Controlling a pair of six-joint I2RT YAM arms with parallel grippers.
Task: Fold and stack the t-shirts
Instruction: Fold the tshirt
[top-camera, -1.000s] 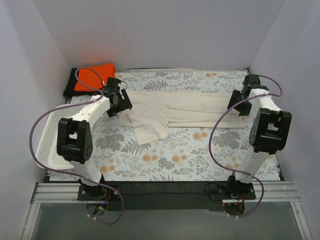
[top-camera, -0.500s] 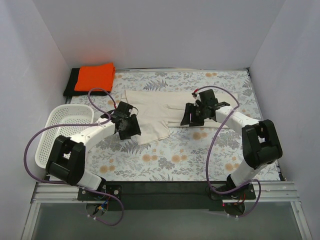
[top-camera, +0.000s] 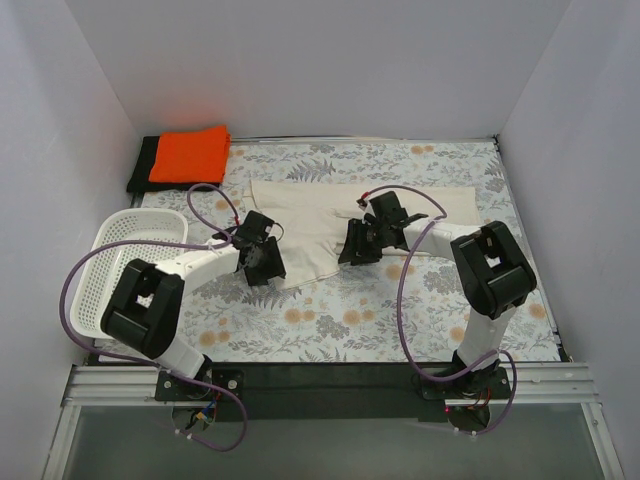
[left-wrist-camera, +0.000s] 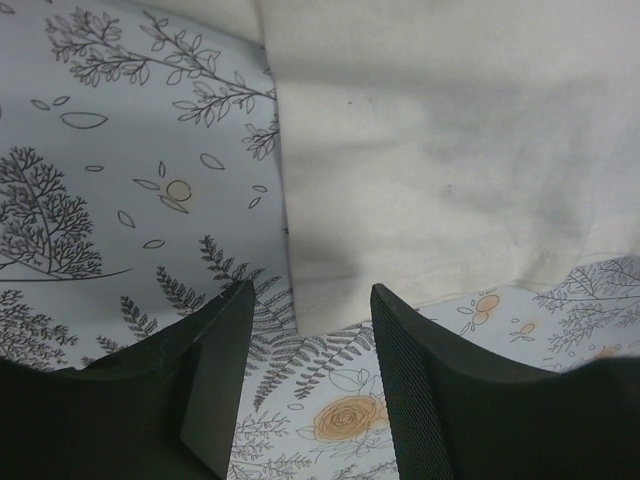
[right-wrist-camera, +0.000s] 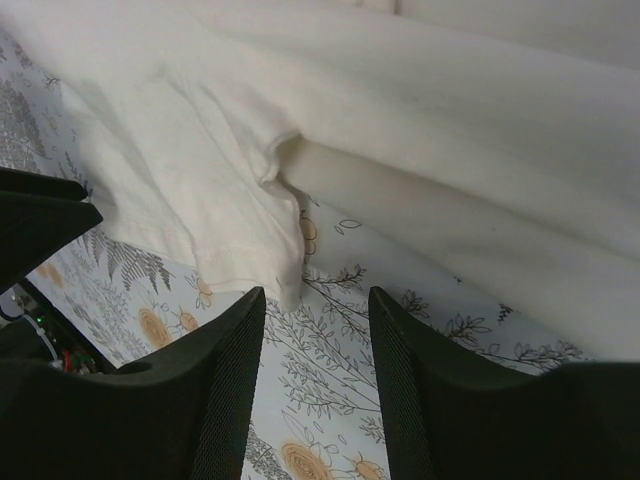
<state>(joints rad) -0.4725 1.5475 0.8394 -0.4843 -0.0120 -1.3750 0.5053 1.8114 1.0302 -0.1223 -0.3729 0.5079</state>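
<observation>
The cream t-shirt (top-camera: 305, 215) lies spread across the middle of the flowered table, with one flap hanging toward the near side. My left gripper (top-camera: 268, 268) is low at that flap's near left corner. In the left wrist view the cream t-shirt's corner (left-wrist-camera: 320, 300) sits right at the tips of the open left gripper (left-wrist-camera: 312, 300). My right gripper (top-camera: 352, 248) is at the flap's right edge. There a sleeve corner (right-wrist-camera: 285, 285) lies just ahead of the open right gripper (right-wrist-camera: 317, 300). The folded orange t-shirt (top-camera: 190, 153) rests on the black t-shirt (top-camera: 138, 172) at the far left corner.
A white perforated basket (top-camera: 118, 243) stands at the left edge of the table, beside the left arm. White walls close in the table on the left, the far side and the right. Purple cables loop off both arms.
Both arms have swung in from the shirt's far ends to the near flap and dropped low. Both pairs of jaws have narrowed. The basket, earlier partly behind the left arm, now shows.
</observation>
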